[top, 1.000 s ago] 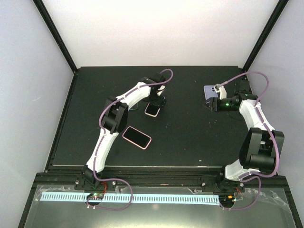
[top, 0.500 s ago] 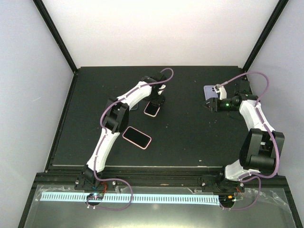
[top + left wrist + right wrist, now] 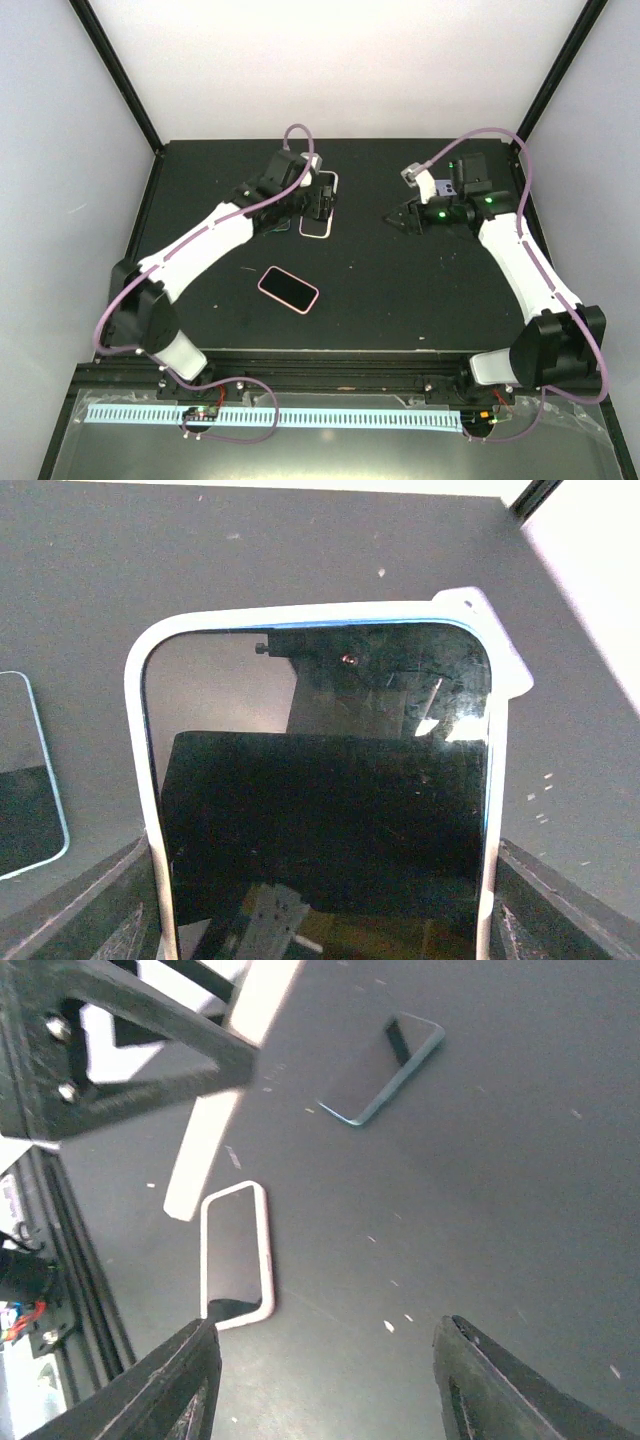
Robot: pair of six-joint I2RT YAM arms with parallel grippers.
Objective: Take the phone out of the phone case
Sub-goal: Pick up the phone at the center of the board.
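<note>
My left gripper (image 3: 318,203) is shut across the width of a phone in a white case (image 3: 320,192) at the back middle of the table. In the left wrist view the phone's black screen (image 3: 320,750) fills the frame between my fingers (image 3: 120,900). The case's top right corner (image 3: 490,640) stands off the phone, and a blue phone edge shows there. My right gripper (image 3: 400,218) is open and empty to the right of it. In the right wrist view (image 3: 328,1325) it hovers over bare table.
A phone in a pink case (image 3: 288,289) lies screen up in the middle of the table and shows in the right wrist view (image 3: 237,1255). A bare blue-edged phone (image 3: 25,780) lies just left of my left gripper and shows in the right wrist view (image 3: 385,1055).
My left arm has swung into a new pose and carried the white-cased phone farther back. My right arm has moved left, away from the purple phone, which still shows in part.
</note>
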